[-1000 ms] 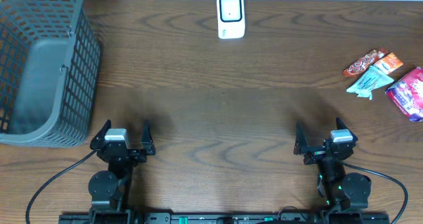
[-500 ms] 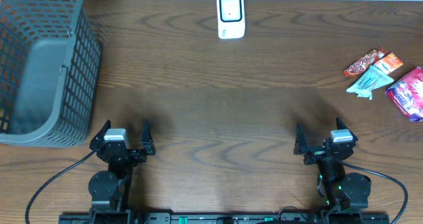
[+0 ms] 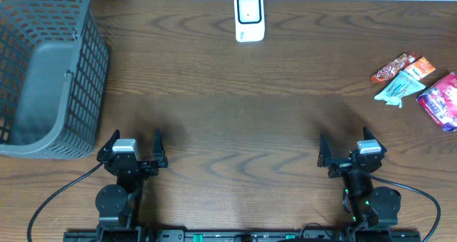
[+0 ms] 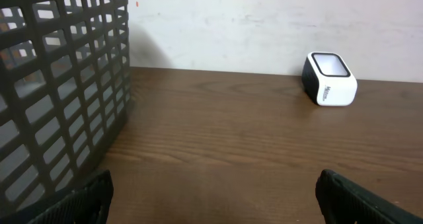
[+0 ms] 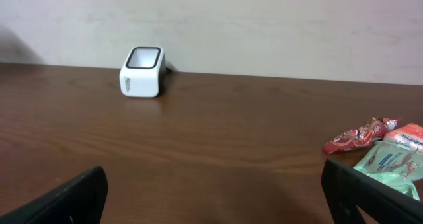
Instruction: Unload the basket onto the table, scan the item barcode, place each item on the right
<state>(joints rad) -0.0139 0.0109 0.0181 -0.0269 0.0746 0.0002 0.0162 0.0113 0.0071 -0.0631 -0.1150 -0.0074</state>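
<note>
risk: both my right gripper (image 3: 345,145) and left gripper (image 3: 136,140) gape empty, and the snack packets (image 3: 408,83) bunched far right, well apart from the scanner (image 3: 249,17), could get pinched two together.

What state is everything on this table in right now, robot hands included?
Basket, upright, looks empty.
Scanner, standing at the far edge, untouched.
Snack packets, lying together on the right, untouched.
Left hand, open, holding nothing.
Right hand, open, holding nothing.
</note>
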